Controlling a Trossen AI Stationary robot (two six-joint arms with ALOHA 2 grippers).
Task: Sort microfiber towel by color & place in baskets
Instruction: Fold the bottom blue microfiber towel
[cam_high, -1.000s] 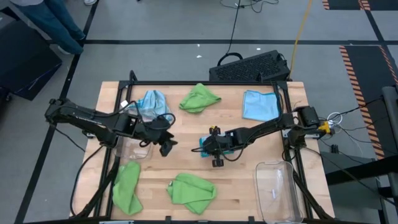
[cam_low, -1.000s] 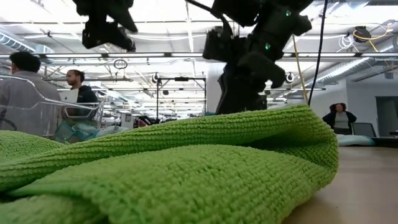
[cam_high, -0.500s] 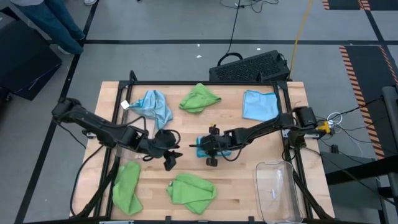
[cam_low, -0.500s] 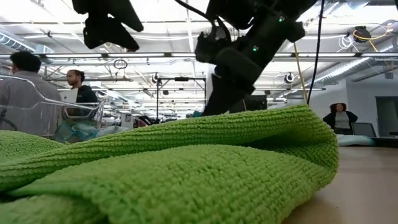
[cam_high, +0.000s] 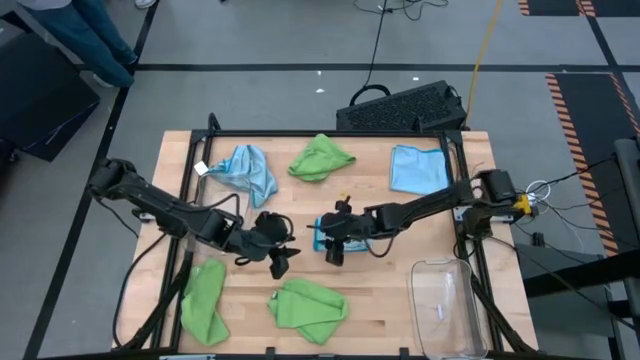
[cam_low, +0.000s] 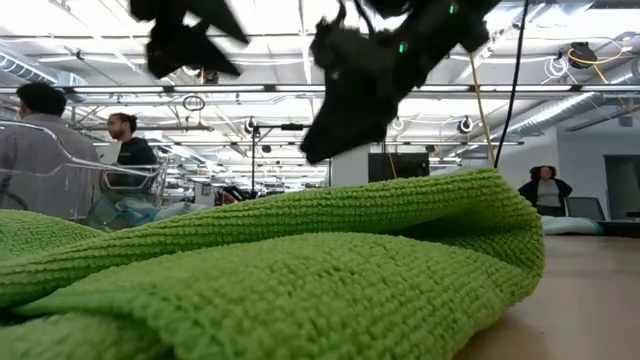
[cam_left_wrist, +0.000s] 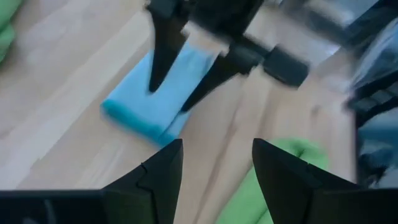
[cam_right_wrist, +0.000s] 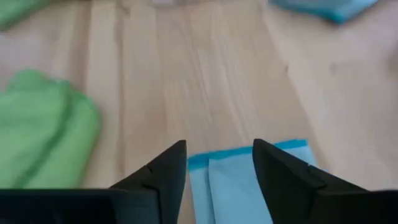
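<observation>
Both arms reach to table centre, left end effector (cam_high: 281, 262) and right end effector (cam_high: 332, 252) spread apart.

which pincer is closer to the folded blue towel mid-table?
Right. The right pincer hangs directly over the folded blue towel, fingers open. The left pincer, also open, sits beside the towel toward the left arm's side, nearer the green towel at the front edge.
</observation>
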